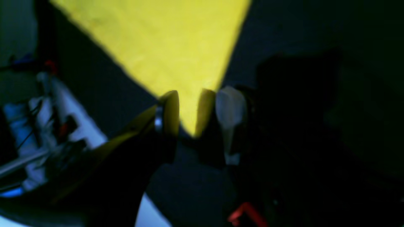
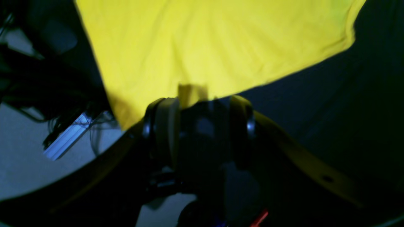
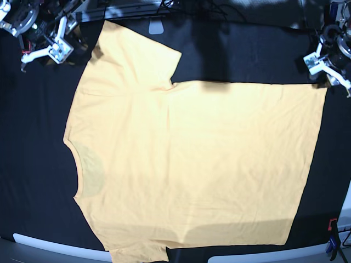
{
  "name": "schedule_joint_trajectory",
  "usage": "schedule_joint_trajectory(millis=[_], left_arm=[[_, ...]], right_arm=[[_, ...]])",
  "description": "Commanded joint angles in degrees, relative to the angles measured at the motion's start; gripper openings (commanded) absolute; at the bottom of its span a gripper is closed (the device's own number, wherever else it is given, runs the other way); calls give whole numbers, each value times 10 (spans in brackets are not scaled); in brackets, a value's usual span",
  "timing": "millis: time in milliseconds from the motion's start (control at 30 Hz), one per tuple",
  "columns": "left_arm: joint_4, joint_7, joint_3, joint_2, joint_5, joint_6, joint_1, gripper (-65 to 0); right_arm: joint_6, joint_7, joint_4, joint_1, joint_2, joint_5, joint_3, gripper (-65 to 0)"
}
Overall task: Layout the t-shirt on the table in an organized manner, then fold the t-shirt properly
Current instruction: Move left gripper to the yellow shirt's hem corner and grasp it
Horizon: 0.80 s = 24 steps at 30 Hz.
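Black arms with pale, angular claws
The right claw (image 3: pixel 67 50) shows pale, forked plates; the left claw (image 3: pixel 323 75) has white, branching plates. Dark, rounded fingers (image 2: pixel 164 126) appear close up.

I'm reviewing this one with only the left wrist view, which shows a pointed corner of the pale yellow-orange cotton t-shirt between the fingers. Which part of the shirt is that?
Observer: The base view shows it as a corner of the hem, at the opposite end of the pale yellow-orange cotton t-shirt from its round neck opening.

Operator: And what is the right end effector doing?

Observer: The right wrist view shows the right end effector open, its dark fingers apart.

Operator: Is the shirt bunched up anywhere?

Observer: No, the base view shows its body spread broad and mostly flat on the black cloth-covered table, with light creases.
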State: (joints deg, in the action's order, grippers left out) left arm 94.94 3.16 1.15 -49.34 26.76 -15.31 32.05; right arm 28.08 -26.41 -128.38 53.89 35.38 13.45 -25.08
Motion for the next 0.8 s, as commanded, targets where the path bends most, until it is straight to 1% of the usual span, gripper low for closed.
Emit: schedule_joint_trajectory(millis=[0, 200, 300, 400, 633, 767], left_arm=[[1, 0, -6, -12, 2, 11, -8, -439], [-45, -8, -6, -12, 2, 11, -39, -439], [-58, -29, -5, -11, 2, 11, -39, -439], [-63, -35, -5, -10, 2, 11, -40, -439], [-68, -105, -5, -10, 2, 11, -47, -439], [-101, -137, -5, -10, 3, 7, -60, -439]], right_arm=[[-2, 9, -9, -3, 7, 4, -3, -397], [-2, 4, -9, -7, 7, 4, -3, -397], [-2, 4, -9, -7, 7, 4, -3, -397], [-2, 4, -9, -7, 7, 4, -3, -397], [-2, -1, -9, -7, 6, 4, -3, -397], [-2, -8, -9, -7, 6, 4, -3, -397]])
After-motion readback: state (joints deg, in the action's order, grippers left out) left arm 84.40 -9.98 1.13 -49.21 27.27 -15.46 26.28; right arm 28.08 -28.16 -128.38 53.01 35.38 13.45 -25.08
